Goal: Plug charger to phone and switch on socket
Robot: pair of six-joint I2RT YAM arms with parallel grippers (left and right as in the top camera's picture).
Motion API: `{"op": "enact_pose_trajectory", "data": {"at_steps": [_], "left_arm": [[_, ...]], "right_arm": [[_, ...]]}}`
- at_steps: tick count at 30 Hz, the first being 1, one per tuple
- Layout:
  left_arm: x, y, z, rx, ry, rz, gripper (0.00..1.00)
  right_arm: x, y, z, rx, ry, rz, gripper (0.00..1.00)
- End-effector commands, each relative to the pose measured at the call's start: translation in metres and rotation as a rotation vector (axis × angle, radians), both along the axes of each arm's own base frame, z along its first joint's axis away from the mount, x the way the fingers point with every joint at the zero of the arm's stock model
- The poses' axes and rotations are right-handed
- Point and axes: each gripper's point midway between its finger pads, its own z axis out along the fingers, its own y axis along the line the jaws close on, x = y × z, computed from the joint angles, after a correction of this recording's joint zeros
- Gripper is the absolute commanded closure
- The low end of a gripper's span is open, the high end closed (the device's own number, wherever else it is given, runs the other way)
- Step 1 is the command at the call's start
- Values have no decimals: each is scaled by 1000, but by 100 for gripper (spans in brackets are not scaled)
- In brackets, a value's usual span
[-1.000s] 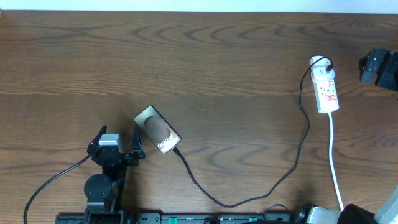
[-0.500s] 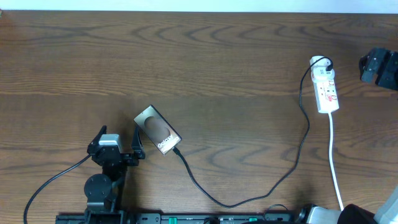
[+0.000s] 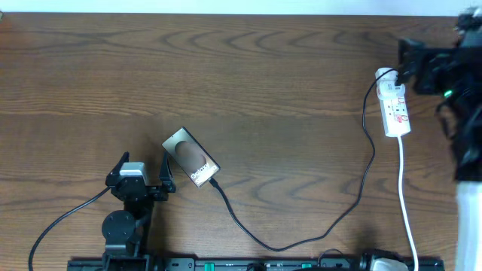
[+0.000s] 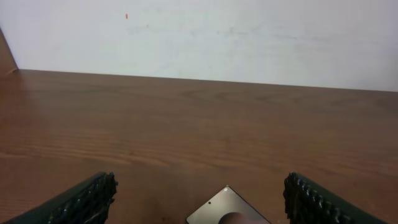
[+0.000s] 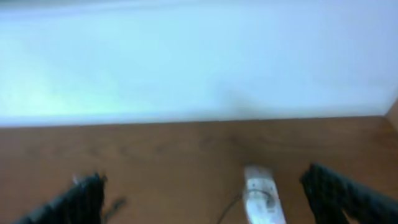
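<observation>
Overhead: the phone [image 3: 191, 156] lies at an angle on the wooden surface [image 3: 248, 83], left of centre. White "Galaxy" lettering can be read near its lower right end. The charger [image 3: 279, 247] meets that end with its tip; whether it is seated I cannot tell. Its black cable loops toward the near edge, then climbs to the far end of the socket [image 3: 395, 105] at the right. The socket carries small red marks, too small to read, and its white cord [image 3: 407, 211] runs to the near edge. The left end effector [image 3: 144, 165] sits just left of the phone, spread wide, holding nothing. The right end effector [image 3: 413, 64] is a dark blur just beside the socket's far end. Whether it touches cannot be told here.

Left wrist: two dark ribbed fingers [image 4: 81, 202] stand far apart at the lower corners. One grey corner of the phone shows at the bottom edge between them, clear of both. A white wall [image 4: 249, 37] with a tiny red speck rises behind the surface; the lettering and charger are out of frame.

Right wrist: this soft view shows spread fingers [image 5: 348, 193] with the socket's white end between them, nearer the right one, touching neither. A thin dark line leaves that end, and a pale wall stands behind.
</observation>
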Motion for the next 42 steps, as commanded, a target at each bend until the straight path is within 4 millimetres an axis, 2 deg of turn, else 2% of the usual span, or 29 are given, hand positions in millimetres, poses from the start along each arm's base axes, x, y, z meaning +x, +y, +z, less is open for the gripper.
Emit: {"op": "enact_pose_trajectory", "data": {"at_steps": [1, 6, 14, 21, 24, 28, 35, 39, 42], "left_arm": [[-1, 1, -15, 14, 47, 0, 12], [-1, 1, -15, 14, 47, 0, 12], [-1, 1, -15, 14, 47, 0, 12], [-1, 1, -15, 14, 47, 0, 12], [-1, 1, -15, 14, 47, 0, 12], [-1, 1, -15, 14, 47, 0, 12], [-1, 1, -15, 14, 47, 0, 12], [-1, 1, -15, 14, 47, 0, 12], [-1, 1, -15, 14, 47, 0, 12]], "right_arm": [[-8, 20, -35, 0, -43, 43, 1], [-23, 34, -71, -6, -211, 69, 1], [-67, 13, -134, 125, -356, -121, 1], [-100, 8, -180, 125, -398, -155, 1], [-108, 7, -198, 119, -393, -159, 1], [-112, 6, -221, 64, -304, -160, 1], [-123, 4, -251, -52, -186, -145, 1], [-126, -2, -234, -79, -258, -163, 1], [-126, -3, -235, -107, -251, -162, 1]]}}
